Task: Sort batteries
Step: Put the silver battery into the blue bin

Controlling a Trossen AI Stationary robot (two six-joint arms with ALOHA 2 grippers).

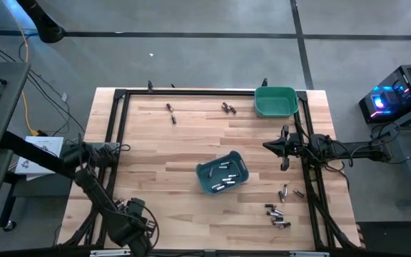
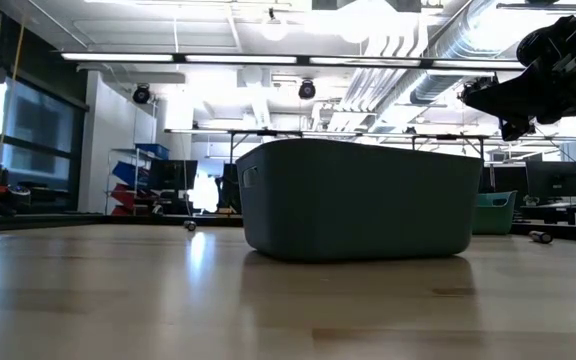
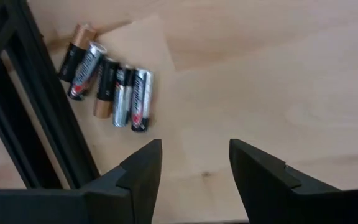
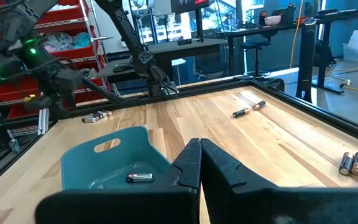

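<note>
Small silvery and dark batteries lie on their sides all over the wooden table. One cluster (image 3: 107, 84) sits by the black frame rail, just ahead of my left gripper (image 3: 194, 162). That gripper is open and hovers near the table's near-left corner (image 1: 133, 208). Several batteries (image 1: 223, 178) lie inside the dark teal bin (image 1: 222, 173) at mid-table. My right gripper (image 4: 199, 163) is shut with nothing visible between its fingers. It hangs above the table to the right of this bin (image 1: 268, 146), pointing left, and shows high up in the low view (image 2: 498, 95).
A green bin (image 1: 275, 101) stands at the far right corner. Loose batteries lie at the far edge (image 1: 171, 111) (image 1: 227, 108) and near the right edge (image 1: 277, 214) (image 1: 284, 193). A black frame (image 1: 120, 128) borders the table. Bare wood lies left of the teal bin.
</note>
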